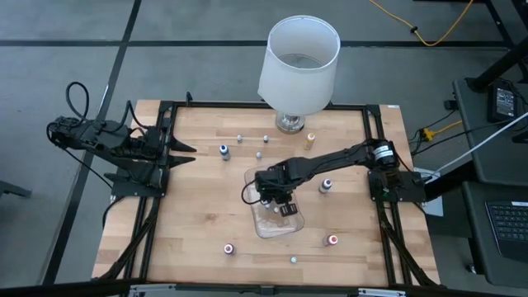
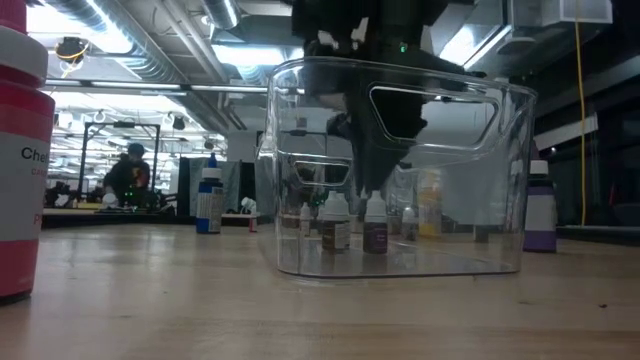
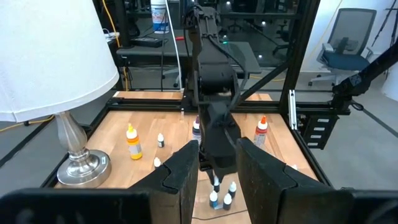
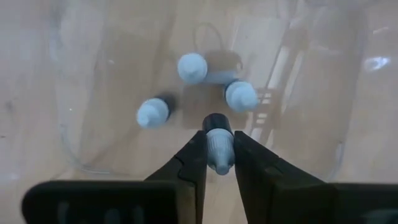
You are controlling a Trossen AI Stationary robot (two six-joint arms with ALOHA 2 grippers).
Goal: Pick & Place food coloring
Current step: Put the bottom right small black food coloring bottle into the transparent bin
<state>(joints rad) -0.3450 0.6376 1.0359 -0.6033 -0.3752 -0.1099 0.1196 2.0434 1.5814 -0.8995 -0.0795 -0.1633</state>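
My right gripper [image 1: 283, 205] reaches down into the clear plastic tray [image 1: 262, 227] near the table's middle and is shut on one tiny food coloring bottle [image 4: 218, 148]. Three more small bottles [image 4: 192, 67] [image 4: 240, 95] [image 4: 153, 113] stand upright on the tray floor just beyond it. Several other bottles are scattered on the wood, among them a blue one [image 1: 223, 150], an orange one [image 1: 310, 140] and a red-capped one [image 1: 332, 240]. My left gripper [image 1: 177, 153] waits open at the table's left edge. My right gripper pinches the bottle's pale cap [image 4: 219, 155] between its two fingers, coming from above and pointing down into the tray. The bottle is upright, its dark body [image 4: 217, 121] below the fingertips. In the low view its base [image 2: 375, 246] sits level with its neighbours'; whether it touches the floor, I cannot tell.
A large white lamp [image 1: 297, 66] stands at the table's far edge, its metal foot [image 1: 290, 124] on the wood. A black frame [image 1: 165, 115] runs around the table. Bare wood lies to the tray's left and at the near left corner.
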